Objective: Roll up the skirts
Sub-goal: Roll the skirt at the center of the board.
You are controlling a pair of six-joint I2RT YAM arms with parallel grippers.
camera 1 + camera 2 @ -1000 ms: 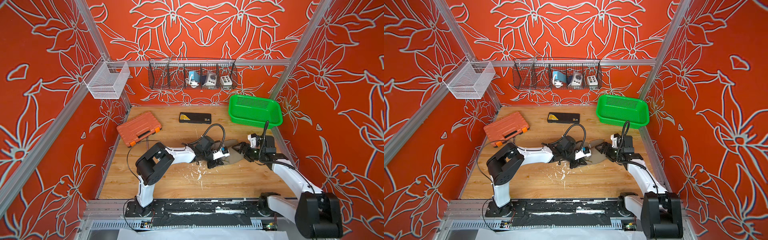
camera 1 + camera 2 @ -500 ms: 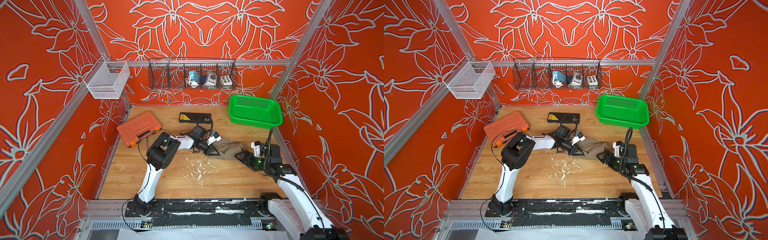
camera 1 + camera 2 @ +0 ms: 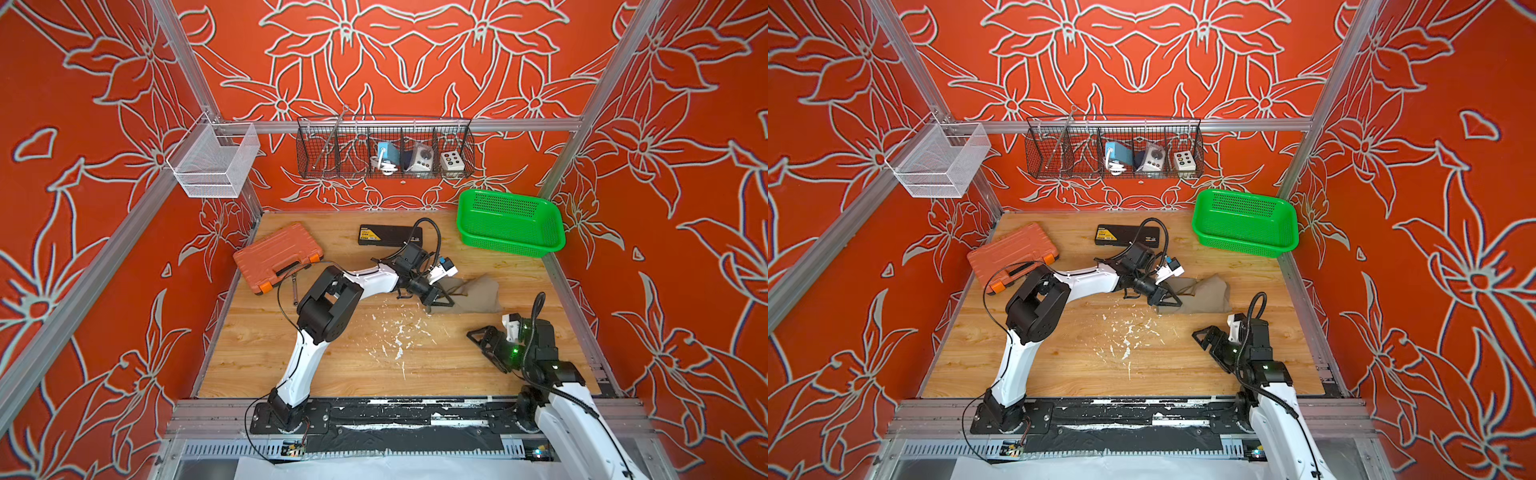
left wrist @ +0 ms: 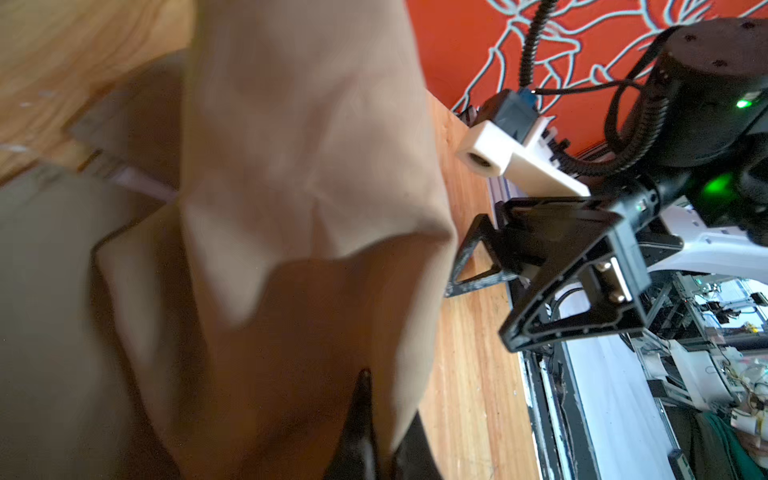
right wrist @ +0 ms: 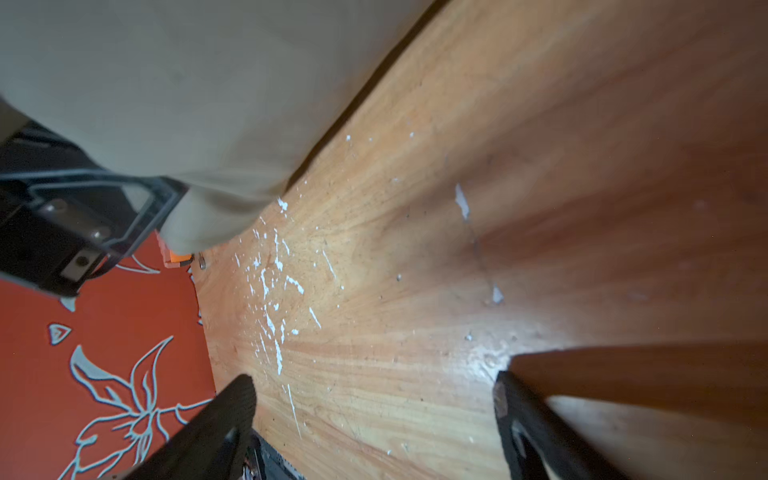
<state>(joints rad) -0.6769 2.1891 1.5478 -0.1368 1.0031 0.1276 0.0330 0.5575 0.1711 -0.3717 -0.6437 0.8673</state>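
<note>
the skirt (image 3: pixel 471 293) lies bunched on the wooden table (image 3: pixel 324 361), right of centre, between the green basket (image 3: pixel 511 243) and the right gripper (image 3: pixel 482 337), apart from both. the left gripper (image 3: pixel 436 297) is at the skirt's left edge, jaws closed on the cloth. in the left wrist view the fabric drapes over the jaws, so the pinch point is hidden. both dark fingers poke out, and the near cloth is blurred. the right gripper's jaws stand wide apart over bare wood with nothing between them, clearest in the right wrist view (image 5: pixel 374 386).

the black flat box (image 3: pixel 388 235) at the back has a yellow label, writing too small to read. the small devices in the wire rack (image 3: pixel 384 147) are hard to make out.

only the top views show the basket, the orange tool case (image 3: pixel 1011 253) and the white mesh basket (image 3: pixel 938 164). the left wrist view and the top views show green lights on the right arm. the right wrist view shows the white flecks (image 5: pixel 270 282) up close, plus one orange corner of the case past the skirt.
</note>
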